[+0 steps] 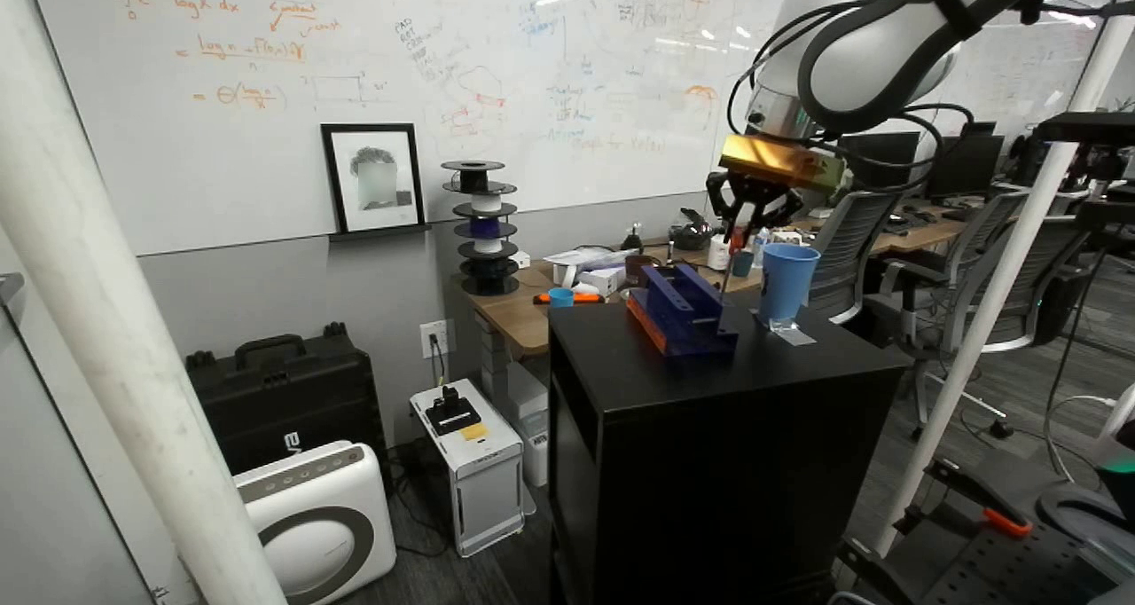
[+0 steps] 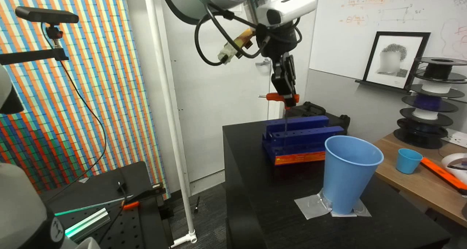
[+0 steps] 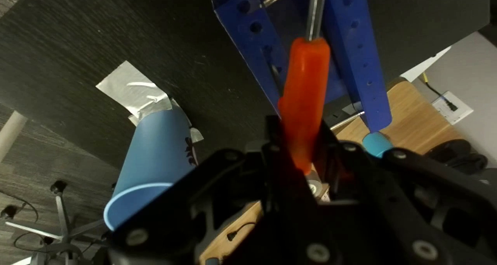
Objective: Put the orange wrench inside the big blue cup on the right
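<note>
The orange wrench has an orange-red T-shaped handle and a thin metal shaft. It shows in both exterior views (image 1: 738, 238) (image 2: 274, 96) and in the wrist view (image 3: 304, 90). My gripper (image 1: 736, 227) is shut on its handle, also seen in the wrist view (image 3: 297, 135). The long shaft points down at the dark blue rack (image 2: 306, 136); I cannot tell whether its tip is inside the rack. The big blue cup (image 2: 348, 179) stands upright, taped down beside the rack, and shows in the wrist view (image 3: 157, 148). The wrench is apart from the cup, with only its handle higher than the cup's rim.
The cup and rack stand on a black cabinet (image 1: 709, 383). Behind it is a wooden desk (image 2: 394, 179) with a small blue cup (image 2: 408, 161), an orange tool and stacked spools (image 2: 428, 103). A white pole (image 2: 168, 106) stands near the cabinet.
</note>
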You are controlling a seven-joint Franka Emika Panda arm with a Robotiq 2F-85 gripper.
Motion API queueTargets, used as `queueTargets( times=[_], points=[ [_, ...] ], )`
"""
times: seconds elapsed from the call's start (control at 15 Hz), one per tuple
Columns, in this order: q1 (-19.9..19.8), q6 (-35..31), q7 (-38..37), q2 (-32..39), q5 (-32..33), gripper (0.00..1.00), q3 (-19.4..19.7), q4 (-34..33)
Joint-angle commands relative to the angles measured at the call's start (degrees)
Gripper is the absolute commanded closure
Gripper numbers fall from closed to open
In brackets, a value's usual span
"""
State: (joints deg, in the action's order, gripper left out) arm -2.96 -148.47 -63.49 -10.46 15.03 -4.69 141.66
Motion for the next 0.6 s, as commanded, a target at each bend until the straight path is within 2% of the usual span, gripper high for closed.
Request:
queueTargets(
  times=[0.0,0.27,0.53],
  points=[
    [-0.7,2.3,3.1,-5.7,-0.5,0.95,0.4,-0.9],
    [-1.5,5.1,5.7,-10.5,-2.0,0.95,0.9,-2.0],
    [-0.9,7.6,10.7,-12.2,-8.4,0.95,2.6,-3.1]
  ],
)
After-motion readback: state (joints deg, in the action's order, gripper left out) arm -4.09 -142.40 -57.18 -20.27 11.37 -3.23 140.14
